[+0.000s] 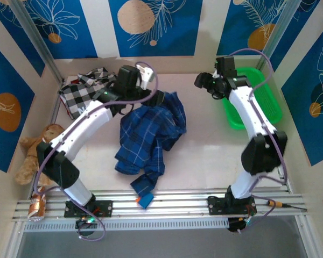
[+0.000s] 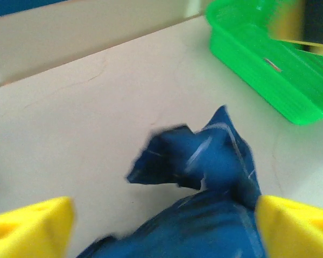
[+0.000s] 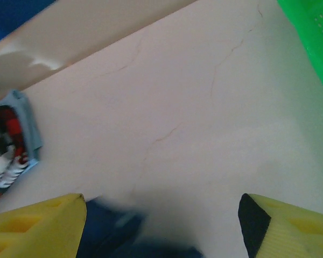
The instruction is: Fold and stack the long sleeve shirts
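Observation:
The dark blue plaid shirt (image 1: 151, 134) lies crumpled in the middle of the table, one end trailing toward the near rail. Against the back left wall the black-and-white checked shirt (image 1: 86, 88) is bunched up. My left gripper (image 1: 160, 99) is over the plaid shirt's far edge. In the left wrist view it (image 2: 164, 207) is open, yellow fingers (image 2: 32, 223) wide apart, with blue cloth (image 2: 215, 156) lying beneath and between them. My right gripper (image 1: 198, 81) hovers right of the shirt. It (image 3: 162, 204) is open over bare table, with blurred blue cloth (image 3: 113, 231) by its left finger.
A green plastic basket (image 1: 258, 86) stands at the back right, close to the right arm. It also shows in both wrist views (image 2: 258, 54) (image 3: 312, 37). A brown teddy bear (image 1: 35, 150) sits by the left wall. Metal rails (image 1: 167, 201) run along the near edge.

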You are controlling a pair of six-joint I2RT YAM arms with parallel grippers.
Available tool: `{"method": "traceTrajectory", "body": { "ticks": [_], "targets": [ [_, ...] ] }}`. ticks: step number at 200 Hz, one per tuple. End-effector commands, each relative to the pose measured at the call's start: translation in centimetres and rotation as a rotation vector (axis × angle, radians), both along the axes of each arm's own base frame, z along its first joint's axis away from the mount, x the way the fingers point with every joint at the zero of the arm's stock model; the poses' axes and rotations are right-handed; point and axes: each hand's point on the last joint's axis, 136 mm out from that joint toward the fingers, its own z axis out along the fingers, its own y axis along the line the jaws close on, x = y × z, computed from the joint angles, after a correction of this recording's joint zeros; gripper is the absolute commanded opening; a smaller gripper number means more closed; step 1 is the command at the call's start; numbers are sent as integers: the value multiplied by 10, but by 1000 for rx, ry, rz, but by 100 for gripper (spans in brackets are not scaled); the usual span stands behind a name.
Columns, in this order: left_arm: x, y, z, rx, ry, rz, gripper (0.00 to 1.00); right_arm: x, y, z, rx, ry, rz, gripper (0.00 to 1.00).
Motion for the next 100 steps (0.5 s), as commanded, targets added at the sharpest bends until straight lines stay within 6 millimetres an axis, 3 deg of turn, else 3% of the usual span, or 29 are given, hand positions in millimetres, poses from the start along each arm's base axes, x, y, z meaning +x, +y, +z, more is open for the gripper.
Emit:
{"method": "traceTrajectory", "body": {
  "ticks": [1,18,31,47,74,100],
  "targets": [
    [13,53,16,-146,73,154,100,-41,25,-12,47,40,81,77],
    [-16,80,5,-79,85,199,100,-79,51,-21,79,66,176,77],
    [-45,93,-15,-48,133,209,100,-107,79,-34,98,87,261,77],
    [-80,110,-54,-9,234,245,100,-138,115,-54,106,160,357,77],
    [-131,110,-102,-99,394,241,100,-175,159,-89,162,260,436,77],
    [-166,112,-135,-179,505,269,99,-193,177,-116,168,323,451,76]
  ]
}}
